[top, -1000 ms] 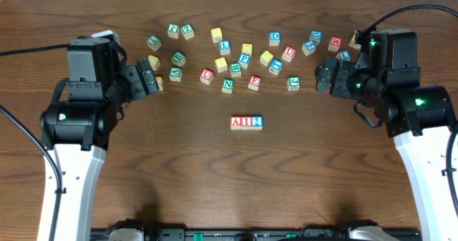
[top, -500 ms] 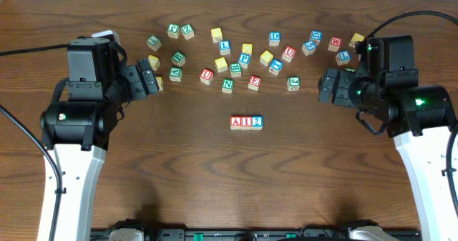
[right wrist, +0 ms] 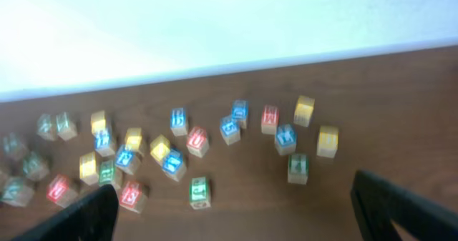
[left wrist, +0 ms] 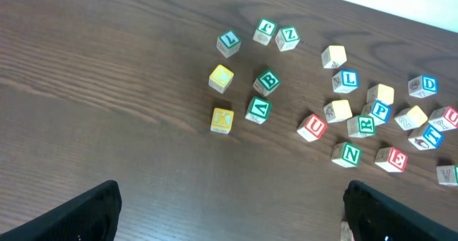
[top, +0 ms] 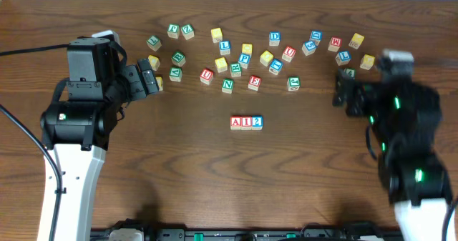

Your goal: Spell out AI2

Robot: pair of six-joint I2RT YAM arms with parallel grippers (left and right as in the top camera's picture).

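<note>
At centre, AI2 blocks [top: 246, 122] touching in row, left claw [left wrist: 230, 214], right claw [right wrist: 233, 211] spread

Dark brown wooden table [top: 215, 184] with fine grain running left to right and a low satin sheen. On it, small cube blocks of pale bare wood [top: 243, 55] with smooth matt faces, letters and borders painted in red, blue, green and yellow, and likewise the row of three blocks reading A, I, 2 [top: 246, 122] at the centre of the overhead view. At the left of that view, black matt plastic arm housing [top: 86, 73] above a white, smooth, faintly glossy plastic shell [top: 71, 176].
</note>
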